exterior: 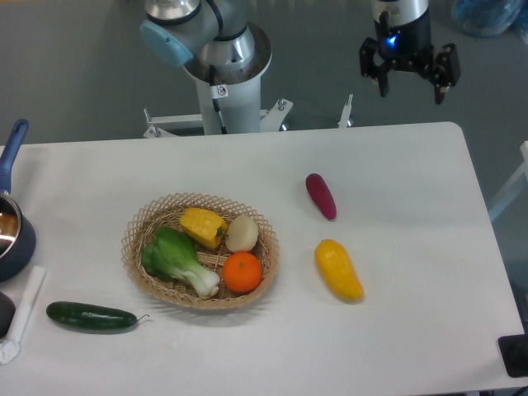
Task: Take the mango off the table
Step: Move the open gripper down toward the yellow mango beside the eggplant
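Observation:
The mango (338, 269) is a smooth yellow-orange elongated fruit lying on the white table (396, 181), right of the basket, its tapered end toward the front right. My gripper (410, 89) hangs high above the table's far edge at the upper right, well behind the mango. Its two black fingers are spread apart and hold nothing.
A dark red-purple oblong vegetable (321, 196) lies just behind the mango. A wicker basket (136, 235) holds a yellow pepper (203, 226), an orange (242, 272), a pale round vegetable (242, 233) and a green bok choy (177, 260). A cucumber (91, 317) lies front left. A blue pot (12, 231) stands at the left edge.

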Controlling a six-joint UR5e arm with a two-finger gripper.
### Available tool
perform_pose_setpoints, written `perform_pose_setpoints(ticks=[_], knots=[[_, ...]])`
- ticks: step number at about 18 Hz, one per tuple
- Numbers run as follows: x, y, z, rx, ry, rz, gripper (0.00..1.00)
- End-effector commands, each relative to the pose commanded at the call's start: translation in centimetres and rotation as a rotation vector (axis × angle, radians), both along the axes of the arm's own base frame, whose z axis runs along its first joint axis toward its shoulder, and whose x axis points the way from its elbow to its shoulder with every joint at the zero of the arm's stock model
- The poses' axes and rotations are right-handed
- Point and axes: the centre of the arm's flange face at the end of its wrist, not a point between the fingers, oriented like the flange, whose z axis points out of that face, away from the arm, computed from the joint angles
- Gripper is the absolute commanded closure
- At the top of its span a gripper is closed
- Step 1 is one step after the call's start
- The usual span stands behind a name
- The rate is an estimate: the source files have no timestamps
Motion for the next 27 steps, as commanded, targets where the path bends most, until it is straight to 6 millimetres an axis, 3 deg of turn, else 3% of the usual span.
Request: perform_pose_setpoints(ticks=[8, 12, 16, 20, 23, 27], knots=[[0.0, 0.2, -0.7, 0.002, -0.013, -0.005, 0.00], [0.1, 0.5, -3.3, 0.062, -0.032, 0.107, 0.00], [0.7, 3.6, -6.0, 0.119, -0.093, 0.240, 0.00], [1.3, 8.3, -10.2, 0.169, -0.189, 0.413, 0.00], [0.3, 11.0, -13.1, 0.219, -0.273, 0.546, 0.00], [-1.7, 14.5, -15.2, 0.328, -0.396, 0.707, 0.00]])
